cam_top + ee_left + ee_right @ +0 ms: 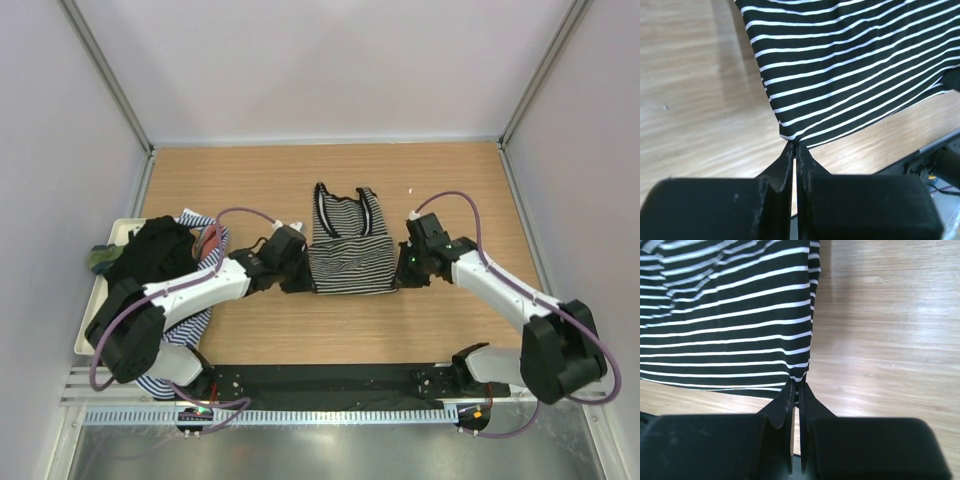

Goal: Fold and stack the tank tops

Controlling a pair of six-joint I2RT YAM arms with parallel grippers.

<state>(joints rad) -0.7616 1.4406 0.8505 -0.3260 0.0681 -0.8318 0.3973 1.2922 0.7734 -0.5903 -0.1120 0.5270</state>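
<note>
A black-and-white striped tank top [348,245] lies mid-table with its near edge held up, straps toward the far side. My left gripper [297,284] is shut on its near left hem corner; the left wrist view shows the corner of the striped tank top [850,65] pinched at the left gripper [794,145]. My right gripper [400,280] is shut on the near right hem corner, and the right wrist view shows the striped cloth [730,320] caught at the tips of the right gripper [797,384]. A black tank top [152,250] is heaped at the left with a blue-and-white striped one [195,318] under the left arm.
A white tray [93,320] sits at the table's left edge under the heap of clothes, with a green piece [99,258] and a reddish piece [210,240] showing. Grey walls enclose the wooden table [450,180] on three sides.
</note>
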